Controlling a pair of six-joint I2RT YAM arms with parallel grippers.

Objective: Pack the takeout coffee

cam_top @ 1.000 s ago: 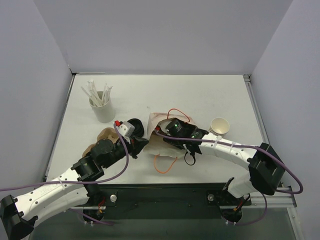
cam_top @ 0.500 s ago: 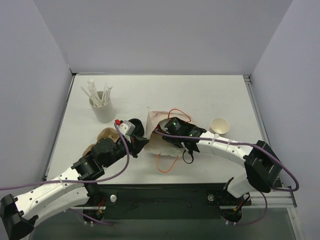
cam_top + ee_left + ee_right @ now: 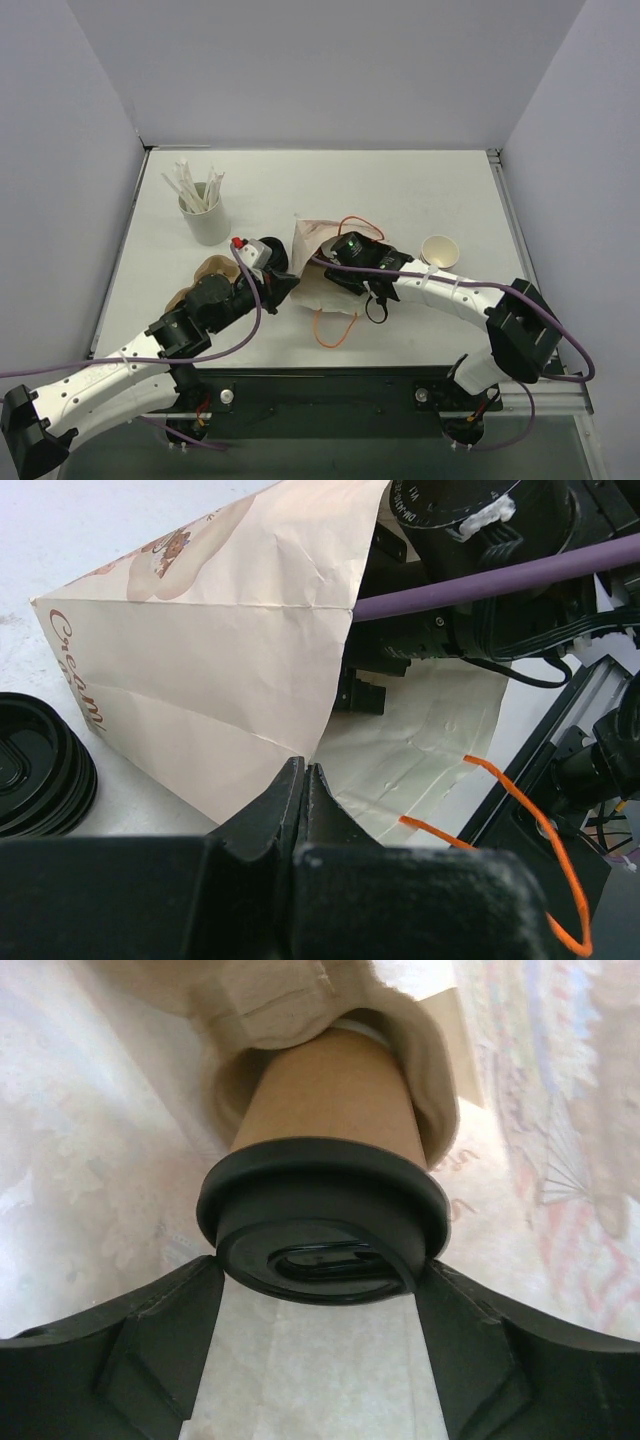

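The right end effector (image 3: 318, 1295) is inside the paper bag (image 3: 318, 292), letting go of the takeout coffee (image 3: 330, 1110). Its two dark fingers (image 3: 130, 1360) are open on opposite sides of the black lid (image 3: 320, 1215). In the right wrist view the cup lies with its long axis running straight away from the camera. The lid faces back toward the wrist, and the brown kraft body points deeper into the bag. The far end of the cup sits in a brown molded cardboard cup carrier, so its base is hidden. The printed inner walls of the bag close in on every side. From the top view the cup itself cannot be seen, because the bag and the right arm cover it.

The left end effector (image 3: 303, 780) has its fingers together, and they appear pinched on the bag's lower rim beside the opening. The bag lies on its side on the bench (image 3: 400, 190), with its mouth turned toward the right arm and an orange cord handle (image 3: 545, 860) trailing loose at the near side. A stack of black lids (image 3: 40, 765) rests just beside the bag's outer wall. Lidless paper cups (image 3: 440, 250) stand near the right forearm, and a white holder of wrapped sticks (image 3: 205, 215) stands well apart at the left.
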